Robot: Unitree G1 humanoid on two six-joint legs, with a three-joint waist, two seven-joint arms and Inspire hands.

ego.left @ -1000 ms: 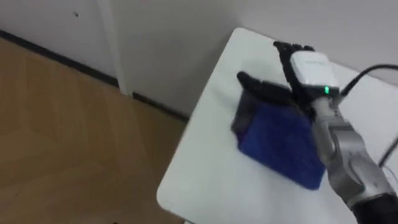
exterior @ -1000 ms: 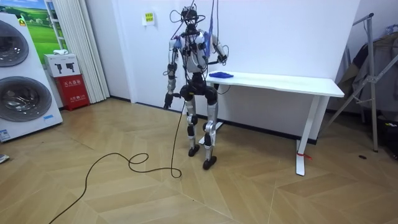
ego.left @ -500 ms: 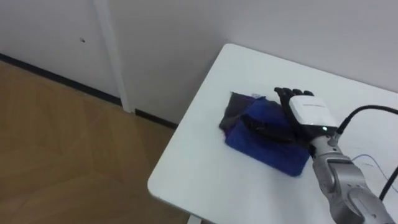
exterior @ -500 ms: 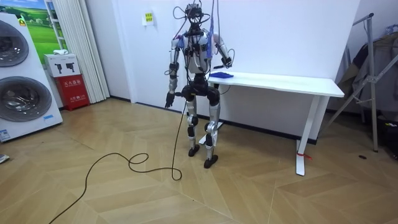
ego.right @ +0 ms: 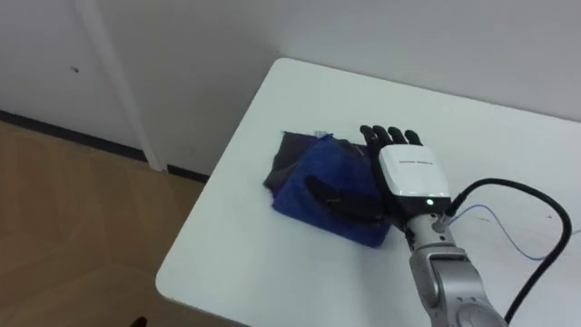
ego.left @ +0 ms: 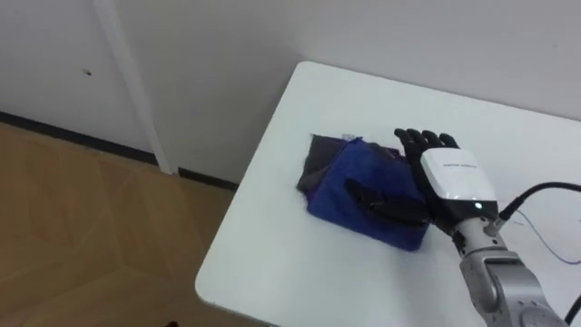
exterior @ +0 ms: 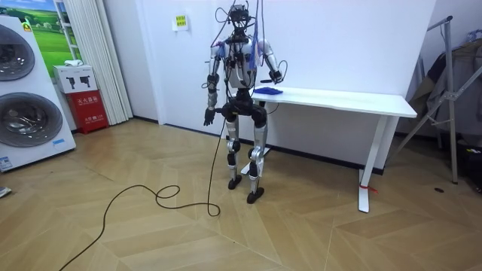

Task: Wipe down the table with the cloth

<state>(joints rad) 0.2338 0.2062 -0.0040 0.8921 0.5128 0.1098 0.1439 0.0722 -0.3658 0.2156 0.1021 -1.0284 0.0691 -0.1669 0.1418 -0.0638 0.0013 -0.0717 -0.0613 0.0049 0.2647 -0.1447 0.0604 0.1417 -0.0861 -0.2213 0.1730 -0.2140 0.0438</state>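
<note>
Crumpled blue cloth with a dark grey fold [ego.left: 359, 186] lies near the left end of the white rectangular bench [ego.left: 272, 262]. Right hand [ego.left: 451, 182] hovers above the cloth's right edge, fingers straight and thumb held over the fabric. Judged: this is an open hand over the cloth, not a grasp. Left hand [exterior: 207, 117] hangs beside the hip.

Stacked washing machines [exterior: 22, 90] at room view's left edge. Red box [exterior: 89, 101] beside them, white box [exterior: 74, 77] on top, curtain [exterior: 92, 45] behind. Small sign [exterior: 180, 22] on wall. Metal rack [exterior: 450, 90] far right. Wood floor [exterior: 151, 233].
</note>
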